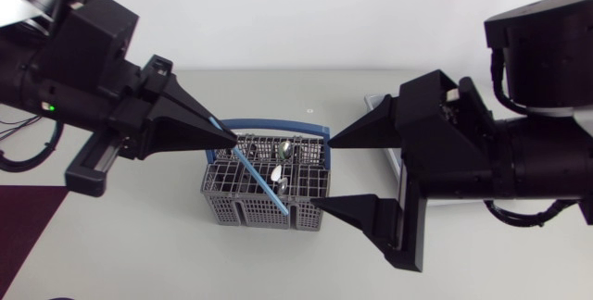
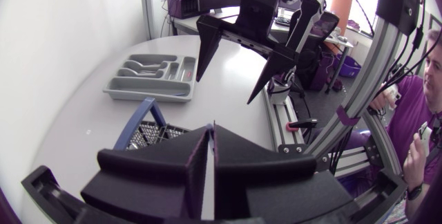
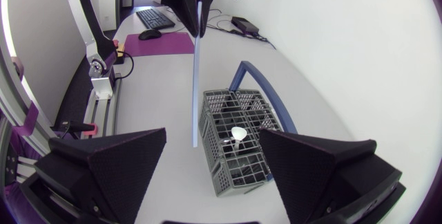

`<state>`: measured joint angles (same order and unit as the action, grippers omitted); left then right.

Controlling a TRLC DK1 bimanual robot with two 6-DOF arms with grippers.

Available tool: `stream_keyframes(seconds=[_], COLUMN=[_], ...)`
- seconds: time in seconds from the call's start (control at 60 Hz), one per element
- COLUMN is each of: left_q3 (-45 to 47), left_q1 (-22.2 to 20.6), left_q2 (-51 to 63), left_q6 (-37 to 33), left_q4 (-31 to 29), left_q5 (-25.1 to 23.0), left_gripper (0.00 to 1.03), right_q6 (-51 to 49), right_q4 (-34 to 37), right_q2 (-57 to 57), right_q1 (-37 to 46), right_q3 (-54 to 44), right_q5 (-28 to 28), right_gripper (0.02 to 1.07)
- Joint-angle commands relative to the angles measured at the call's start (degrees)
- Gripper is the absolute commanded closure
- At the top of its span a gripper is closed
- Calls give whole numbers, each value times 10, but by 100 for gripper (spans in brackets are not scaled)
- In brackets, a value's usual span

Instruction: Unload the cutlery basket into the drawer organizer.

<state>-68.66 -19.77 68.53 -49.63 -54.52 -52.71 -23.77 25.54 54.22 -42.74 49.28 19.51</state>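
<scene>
Claws, two. Left claw [image 1: 231,141]: clenched on one thin light-blue utensil [image 1: 259,180], gripped at its upper end, the rest slanting down across the basket in the head view. Right claw [image 1: 322,172]: released, fingers wide apart, with the basket's right end showing between them from above. Basket [image 1: 222,209], one: grey mesh with a blue handle, standing on the tabletop [image 1: 139,254] between the two claws. Spoons [image 1: 287,150], three bowls plainly showing inside (other pieces too dark to count). Organizer [image 2: 148,89], one: grey tray with several compartments, on the tabletop apart from the basket and partly under the right arm.
</scene>
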Motion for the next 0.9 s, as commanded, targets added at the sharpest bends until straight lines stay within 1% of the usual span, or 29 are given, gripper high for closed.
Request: stream_keyframes(seconds=[0.0,0.133,0.15,0.217,0.333,0.45,0.483,0.55,0.683,0.883], left_q3=[-25,-38,-39,-44,-47,-52,-54,-58,-60,-62], left_q1=[-22,-53,-58,-71,-91,-110,-113,-120,-119,-115], left_q2=[25,43,45,53,62,70,72,75,79,82], left_q6=[12,20,24,38,62,81,82,85,86,85], left_q4=[1,9,13,27,54,71,71,71,71,71], left_q5=[-21,-22,-22,-23,-23,-22,-22,-22,-22,-22], left_gripper=[95,95,95,95,95,95,95,95,95,95], right_q6=[11,17,17,21,21,24,24,25,25,30], right_q4=[4,-1,-1,-3,-5,-11,-12,-16,-21,-21], right_q2=[-1,2,3,7,22,34,37,40,47,55], right_q1=[5,6,6,6,11,25,27,35,46,46], right_q3=[-23,-32,-34,-37,-42,-43,-42,-42,-39,-34], right_q5=[7,14,18,19,25,46,50,55,71,88], right_gripper=[10,11,13,13,22,23,29,36,54,74])
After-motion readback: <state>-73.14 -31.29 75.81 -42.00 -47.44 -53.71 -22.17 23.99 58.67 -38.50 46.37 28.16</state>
